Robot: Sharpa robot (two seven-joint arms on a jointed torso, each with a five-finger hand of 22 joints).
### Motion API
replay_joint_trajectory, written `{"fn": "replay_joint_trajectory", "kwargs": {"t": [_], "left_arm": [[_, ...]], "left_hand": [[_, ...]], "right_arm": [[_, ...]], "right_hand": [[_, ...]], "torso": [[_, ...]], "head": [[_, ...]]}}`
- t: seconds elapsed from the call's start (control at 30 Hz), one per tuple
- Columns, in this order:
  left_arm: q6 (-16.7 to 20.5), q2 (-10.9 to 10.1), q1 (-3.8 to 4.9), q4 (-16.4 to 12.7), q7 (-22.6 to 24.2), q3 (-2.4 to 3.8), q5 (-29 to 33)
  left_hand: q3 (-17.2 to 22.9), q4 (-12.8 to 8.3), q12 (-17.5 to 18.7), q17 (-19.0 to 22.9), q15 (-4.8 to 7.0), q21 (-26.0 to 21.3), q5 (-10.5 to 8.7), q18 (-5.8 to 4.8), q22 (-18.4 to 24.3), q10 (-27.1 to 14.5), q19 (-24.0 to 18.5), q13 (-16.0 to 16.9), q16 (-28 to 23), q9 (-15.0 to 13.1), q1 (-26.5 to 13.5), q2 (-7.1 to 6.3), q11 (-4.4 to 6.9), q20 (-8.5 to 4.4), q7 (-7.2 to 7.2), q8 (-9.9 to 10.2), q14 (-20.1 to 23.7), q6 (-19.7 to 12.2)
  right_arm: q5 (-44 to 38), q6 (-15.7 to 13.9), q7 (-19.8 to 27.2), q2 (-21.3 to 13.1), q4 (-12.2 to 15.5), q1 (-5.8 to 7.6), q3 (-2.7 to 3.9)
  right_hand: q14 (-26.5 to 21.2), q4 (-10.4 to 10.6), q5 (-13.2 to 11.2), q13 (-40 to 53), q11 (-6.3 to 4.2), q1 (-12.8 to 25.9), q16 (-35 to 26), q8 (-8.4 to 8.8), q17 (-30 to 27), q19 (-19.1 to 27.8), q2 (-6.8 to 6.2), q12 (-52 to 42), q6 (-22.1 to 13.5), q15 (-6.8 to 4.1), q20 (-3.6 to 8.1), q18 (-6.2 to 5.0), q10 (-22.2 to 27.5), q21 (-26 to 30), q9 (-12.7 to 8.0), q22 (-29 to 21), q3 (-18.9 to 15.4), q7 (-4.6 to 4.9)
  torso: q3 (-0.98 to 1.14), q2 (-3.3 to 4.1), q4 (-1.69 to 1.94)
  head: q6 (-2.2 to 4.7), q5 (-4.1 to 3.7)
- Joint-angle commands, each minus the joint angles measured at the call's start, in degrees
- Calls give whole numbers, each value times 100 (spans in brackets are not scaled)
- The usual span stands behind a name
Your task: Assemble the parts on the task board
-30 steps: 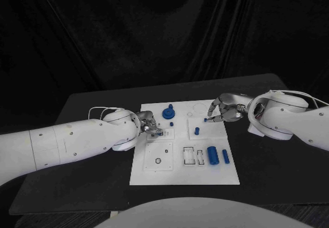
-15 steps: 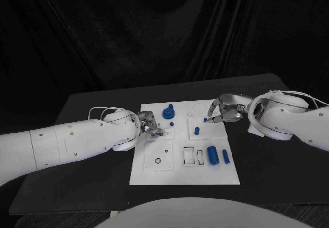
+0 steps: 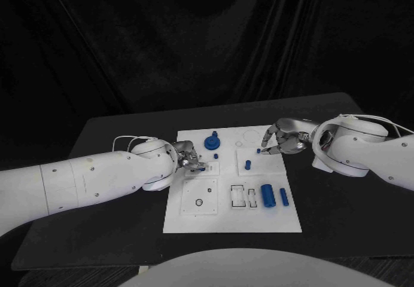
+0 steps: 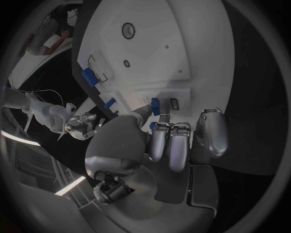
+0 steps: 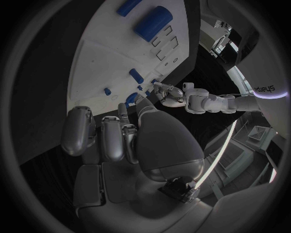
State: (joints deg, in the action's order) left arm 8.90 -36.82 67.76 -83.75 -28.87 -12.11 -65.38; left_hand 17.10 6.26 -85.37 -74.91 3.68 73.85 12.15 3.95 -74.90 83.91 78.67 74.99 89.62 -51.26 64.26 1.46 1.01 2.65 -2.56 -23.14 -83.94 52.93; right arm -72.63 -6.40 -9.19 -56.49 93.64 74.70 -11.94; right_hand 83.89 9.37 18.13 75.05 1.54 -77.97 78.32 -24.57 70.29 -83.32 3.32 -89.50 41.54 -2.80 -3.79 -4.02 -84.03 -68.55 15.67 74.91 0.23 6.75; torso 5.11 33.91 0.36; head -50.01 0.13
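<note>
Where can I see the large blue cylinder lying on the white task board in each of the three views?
Head view: the large blue cylinder lies on the board's near right part, beside a thinner blue rod.
Left wrist view: it is the blue piece by the rectangular slots.
Right wrist view: it lies beside the same rod.
Shared landmark: the white task board.
</note>
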Motion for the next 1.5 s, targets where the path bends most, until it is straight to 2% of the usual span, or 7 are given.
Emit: {"fn": "replay_joint_trajectory", "kwargs": {"t": [0.03,0.33,0.5,0.6,1.27,1.4,1.5], "left_arm": [[-117,23,-32,2,56,-9,-7],[-217,18,-38,5,18,-9,-7],[-242,6,-39,3,25,-9,-7],[-187,-2,-40,2,96,-9,-7],[-58,-12,-40,91,453,-9,-7],[-9,4,-40,103,564,-9,-7],[1,14,-40,110,597,-8,-7]], "left_hand": [[-4,47,6,-1463,23,-43,-50,20,-796,209,28,989,4,2,-61,5,32,-1,-4,11,-576,36],[-130,177,25,-1452,6,-73,-289,20,-800,197,30,973,-4,49,-188,-47,11,11,-33,101,-569,28],[-687,656,27,-1453,-42,-107,-873,21,-817,197,37,974,-4,97,-765,-236,-43,54,-91,218,-570,60],[-1066,980,26,-1469,-44,-125,-938,22,-834,197,39,978,7,63,-1102,-307,-49,59,-88,227,-579,94],[-1214,984,17,-1490,-34,-157,-911,26,-854,202,31,991,23,-163,-956,-180,-27,53,-55,54,-593,145],[-1196,880,2,-1499,-23,-178,-526,28,-879,213,33,1011,30,-353,-636,-47,-11,44,-34,-47,-599,86],[-1203,859,-5,-1505,-21,-179,-441,27,-887,219,36,1019,34,-394,-564,-33,-6,42,-29,-66,-603,76]], "right_arm": [[-5,-47,-76,-1,1,-17,4],[-5,-30,-87,-6,1,-22,4],[-5,-25,-87,-7,-1,-31,4],[-5,-23,-85,-7,-2,-38,4],[-5,-16,-91,1,-17,-48,4],[-5,-18,-91,8,-22,-49,4],[-5,-17,-90,10,-24,-49,4]], "right_hand": [[218,-29,31,1313,40,-47,-26,11,-5,26,-5,37,-30,48,5,-50,-471,19,-3,869,-2,12],[218,-37,54,1309,41,-51,-26,11,-6,27,-5,39,-32,49,4,-51,-468,25,-4,868,2,13],[218,-41,66,1309,42,-52,-27,12,-7,27,-7,38,-33,49,4,-51,-468,26,-4,868,3,13],[218,-41,66,1309,42,-52,-27,12,-7,27,-7,38,-33,49,4,-51,-468,26,-4,868,3,13],[215,-60,136,1288,45,-63,-34,7,-18,28,16,49,-27,52,2,-52,-453,37,-5,868,28,15],[216,-60,181,1284,46,-61,-30,6,-13,28,48,51,-24,53,1,-54,-450,47,-6,867,49,17],[216,-60,206,1284,47,-59,-32,5,-16,29,61,50,-23,54,0,-54,-451,52,-6,867,59,17]], "torso": [[-1,1,1],[0,0,0],[1,-1,-1],[1,0,1],[0,-1,0],[1,-1,0],[0,-2,-2]], "head": [[1,0],[1,4],[1,1],[1,-2],[1,1],[1,1],[1,5]]}}
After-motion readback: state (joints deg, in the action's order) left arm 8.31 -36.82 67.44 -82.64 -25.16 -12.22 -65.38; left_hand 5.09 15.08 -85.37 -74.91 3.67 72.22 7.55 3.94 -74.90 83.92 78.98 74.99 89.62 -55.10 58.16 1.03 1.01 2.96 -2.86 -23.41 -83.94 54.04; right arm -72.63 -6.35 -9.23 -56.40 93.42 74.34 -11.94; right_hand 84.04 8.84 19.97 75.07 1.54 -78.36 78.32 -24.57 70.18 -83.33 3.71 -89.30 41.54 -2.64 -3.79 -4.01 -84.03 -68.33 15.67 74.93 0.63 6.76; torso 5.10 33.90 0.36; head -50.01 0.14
